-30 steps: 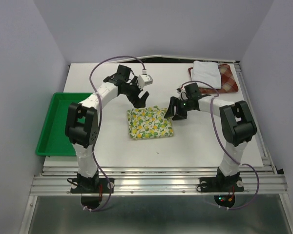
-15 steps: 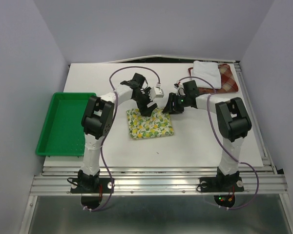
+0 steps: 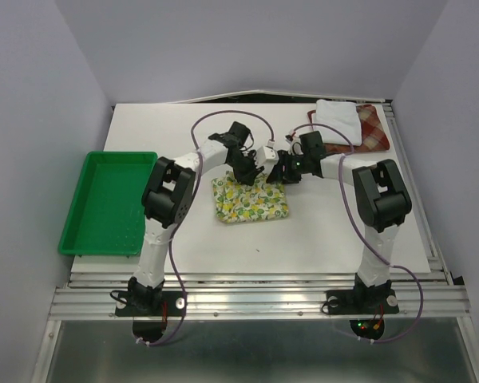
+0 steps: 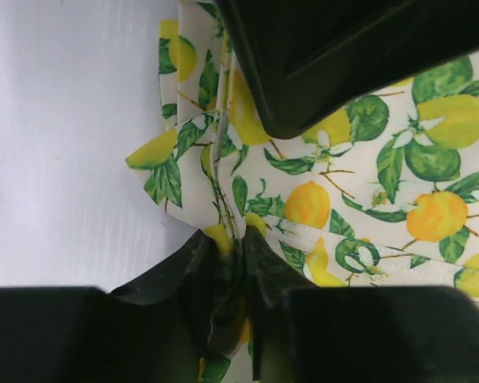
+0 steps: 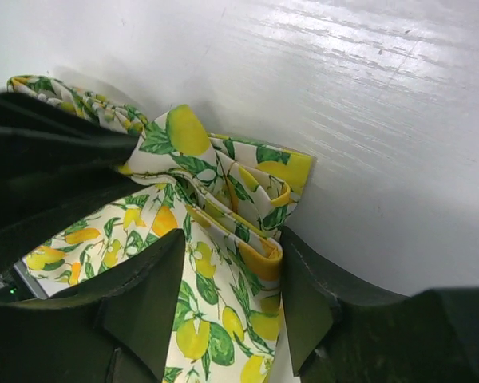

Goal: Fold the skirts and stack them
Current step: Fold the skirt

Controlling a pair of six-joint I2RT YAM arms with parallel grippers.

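Top external view is showing the lemon-print skirt (image 3: 251, 201) lying mid-table, with the white skirt (image 3: 338, 120) resting on the plaid skirt (image 3: 375, 132) at its 2 o'clock. I am judging it light and limp, best taken by its far corners. The left gripper (image 3: 254, 169) is pinching its 12 o'clock edge, and the right gripper is open at it. One second ago the left one was hanging open at 11 o'clock.

Frame centre crowded: left fingers (image 4: 172, 275) pinch fruit-print skirt (image 3: 251, 206), right fingers stand open at it, near each other, little room between. Green tray (image 3: 104, 199) blocks left edge. White skirt (image 3: 338, 120) on plaid skirt (image 3: 375, 132) fills upper right. Table (image 3: 335, 231) open lower right, upper left.
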